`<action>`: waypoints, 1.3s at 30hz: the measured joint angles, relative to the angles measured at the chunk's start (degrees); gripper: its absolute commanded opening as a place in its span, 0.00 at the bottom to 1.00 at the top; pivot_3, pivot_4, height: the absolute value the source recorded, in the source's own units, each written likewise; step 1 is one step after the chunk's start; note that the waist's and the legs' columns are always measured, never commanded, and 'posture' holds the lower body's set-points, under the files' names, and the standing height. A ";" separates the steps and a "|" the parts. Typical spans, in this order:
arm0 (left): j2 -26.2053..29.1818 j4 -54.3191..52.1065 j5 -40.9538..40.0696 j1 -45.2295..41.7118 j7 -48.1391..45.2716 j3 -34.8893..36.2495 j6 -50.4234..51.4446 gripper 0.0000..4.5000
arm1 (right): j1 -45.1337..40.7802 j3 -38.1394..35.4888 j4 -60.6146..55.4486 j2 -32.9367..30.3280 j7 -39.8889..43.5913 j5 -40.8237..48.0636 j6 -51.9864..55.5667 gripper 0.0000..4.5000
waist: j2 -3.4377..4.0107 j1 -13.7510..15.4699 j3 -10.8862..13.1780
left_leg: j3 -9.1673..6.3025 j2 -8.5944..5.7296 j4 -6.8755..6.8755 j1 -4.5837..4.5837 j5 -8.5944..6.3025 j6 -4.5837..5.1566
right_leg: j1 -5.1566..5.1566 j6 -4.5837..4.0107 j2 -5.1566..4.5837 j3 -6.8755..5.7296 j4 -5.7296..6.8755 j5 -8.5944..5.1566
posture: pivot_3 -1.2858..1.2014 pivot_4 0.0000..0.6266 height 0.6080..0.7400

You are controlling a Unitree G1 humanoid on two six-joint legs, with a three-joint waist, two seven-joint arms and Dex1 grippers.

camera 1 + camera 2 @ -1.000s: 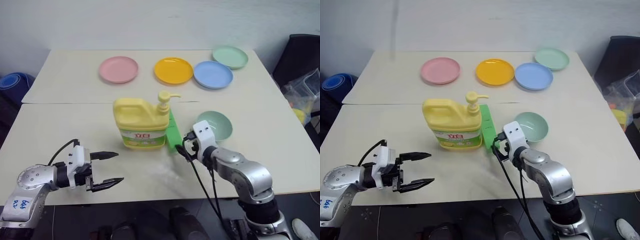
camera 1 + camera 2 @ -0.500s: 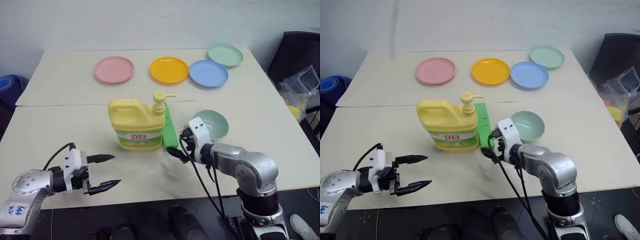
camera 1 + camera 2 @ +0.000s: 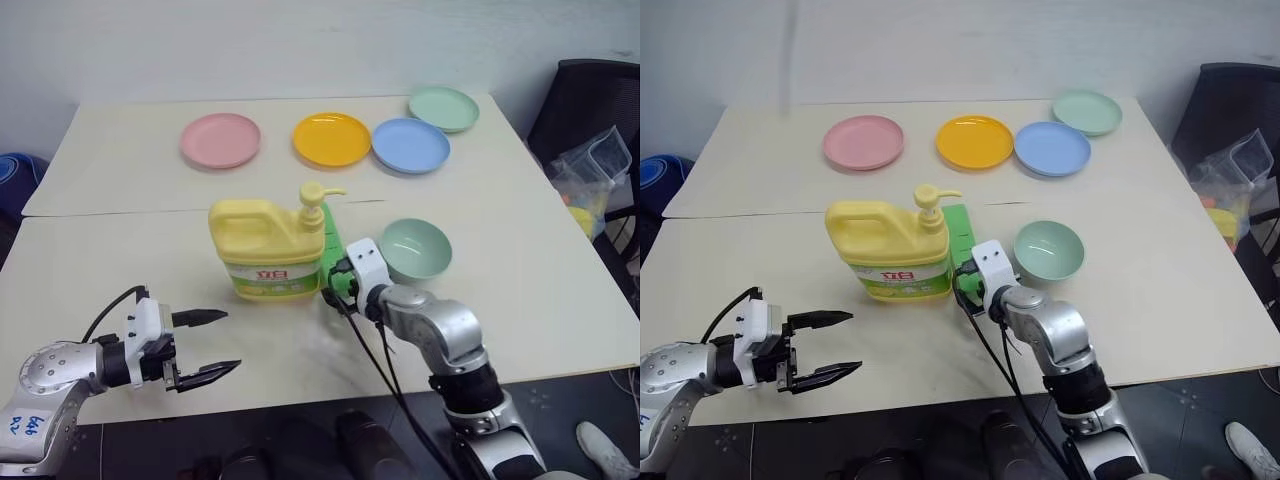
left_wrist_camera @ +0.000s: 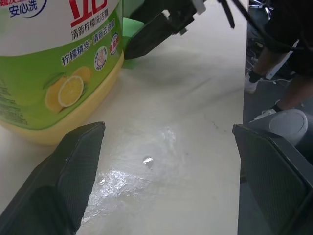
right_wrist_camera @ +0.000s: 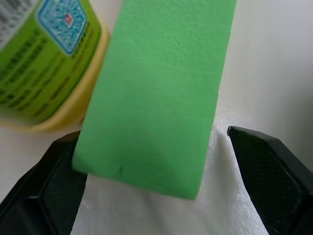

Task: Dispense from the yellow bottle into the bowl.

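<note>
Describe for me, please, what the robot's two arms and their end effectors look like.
Both arms are rounded silver-grey metal shells with black joints. Each wrist carries a white block and loose black cables. The left end effector has two slim black tapered fingers; the right end effector is likewise black. The left forearm bears a white sticker with blue handwriting.

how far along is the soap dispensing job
Nothing looks dispensed: the bowl is empty and the yellow bottle stands upright, untouched. In hand: the right gripper, open, has its fingers either side of the green block beside the bottle. The left gripper hovers open. Pumping is left.
</note>
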 measured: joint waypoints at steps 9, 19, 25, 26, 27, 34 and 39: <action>-0.71 -0.86 -0.39 0.73 0.38 -0.33 0.08 1.00 | 3.60 -0.21 -6.29 -6.02 6.32 0.70 -2.72 0.58 | 0.04 0.32 0.03 | -0.07 -0.04 0.01 -0.02 0.00 0.00 | -0.01 0.00 -0.09 -0.10 0.01 0.00 | 0.52 0.24 1.00; -4.80 0.63 -0.03 -1.67 0.52 -3.62 -1.91 1.00 | 26.94 -28.62 -36.65 -32.54 30.80 20.93 4.72 0.58 | 0.02 1.87 0.01 | -0.46 -0.09 0.03 -0.18 -0.03 0.05 | 0.54 0.04 -0.12 -0.40 -0.69 0.02 | 0.52 0.24 1.00; -6.76 1.09 -1.16 -6.81 1.68 -5.49 -0.22 1.00 | 32.96 -45.80 -24.23 -39.29 38.33 18.42 -10.59 0.58 | -0.02 2.87 0.01 | -0.53 -0.12 0.13 0.27 -0.08 0.16 | 1.26 0.07 -0.05 -0.33 -1.09 0.04 | 0.52 0.24 1.00; -6.99 0.78 -1.56 -7.72 1.86 -5.87 0.67 1.00 | 32.83 -46.07 -19.32 -40.87 38.18 16.04 -13.53 0.58 | -0.02 3.11 0.01 | -0.53 -0.14 0.15 0.26 -0.08 0.19 | 1.26 0.07 -0.06 -0.30 -1.10 0.04 | 0.52 0.24 1.00; -7.16 0.37 -2.01 -8.57 2.04 -6.25 1.45 1.00 | 32.08 -45.39 -13.50 -42.48 37.58 13.08 -16.70 0.58 | -0.02 3.38 0.01 | -0.52 -0.14 0.20 0.26 -0.11 0.23 | 1.26 0.07 -0.06 -0.28 -1.11 0.04 | 0.52 0.24 1.00; -8.28 -0.14 -2.98 -12.87 4.26 -7.39 3.64 1.00 | 18.93 -34.79 18.82 -45.44 30.92 -0.28 -28.75 0.63 | 0.45 3.54 0.16 | -0.39 -0.05 0.65 0.31 -0.13 0.27 | 1.16 0.08 -0.01 -0.24 -0.80 0.04 | 0.52 0.24 1.00; -8.18 0.11 -3.03 -13.16 4.32 -7.16 3.74 1.00 | 16.77 -32.47 27.10 -46.08 34.73 -1.35 -34.87 0.96 | 0.98 3.57 0.34 | -0.41 -0.03 0.69 0.29 -0.13 0.28 | 1.14 0.09 0.02 -0.25 -0.75 0.04 | 0.52 0.24 1.00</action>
